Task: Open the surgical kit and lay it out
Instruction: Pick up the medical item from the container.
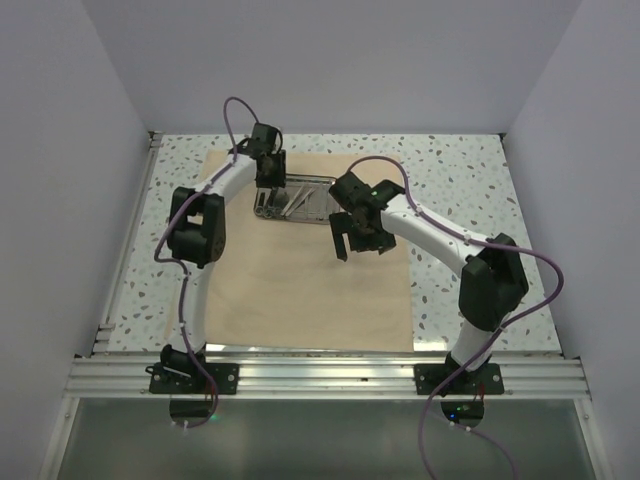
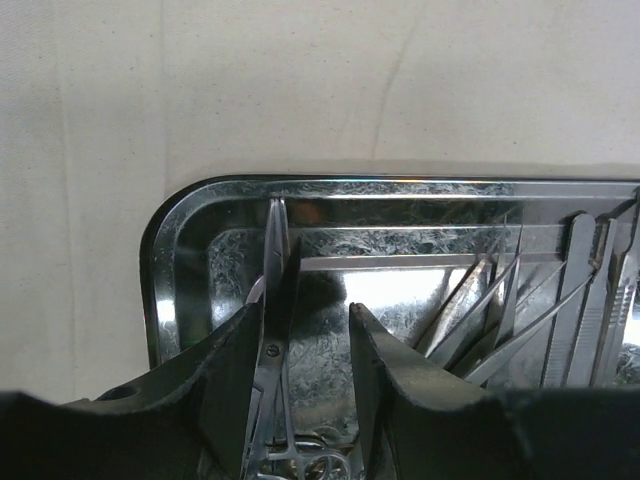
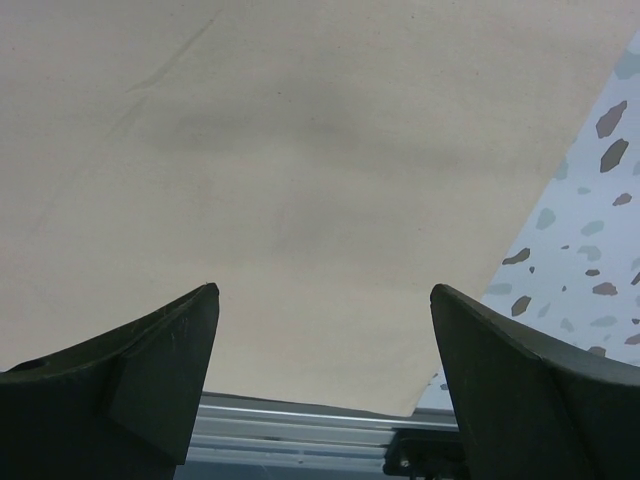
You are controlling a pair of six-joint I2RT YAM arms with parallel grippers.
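A: What is the tray [image 2: 180,260] like?
B: Shiny steel, rectangular with rounded corners and a swirly, brushed look inside. It lies on the far part of the beige cloth [image 1: 310,290], which is spread flat, matte and faintly creased, over a white speckled tabletop [image 1: 470,175]

A: And the tools?
B: Thin bright metal. The scissors [image 2: 274,300] lie at the tray's left end, blades pointing to its far rim; a fan of slim tweezers and scalpel-like tools [image 2: 520,320] leans at the right

A: Where are the left fingers [image 2: 395,400]?
B: Black, wedge-shaped, down in the tray with a gap between them. The scissors sit against the left one, not clamped. They hide the scissor handles in part

A: The right fingers [image 3: 500,390]?
B: Wide apart, holding nothing, above bare cloth near its right edge, just right of the tray. A metal rail [image 1: 330,375] runs along the near edge, and plain pale walls [image 1: 60,150] close in the sides
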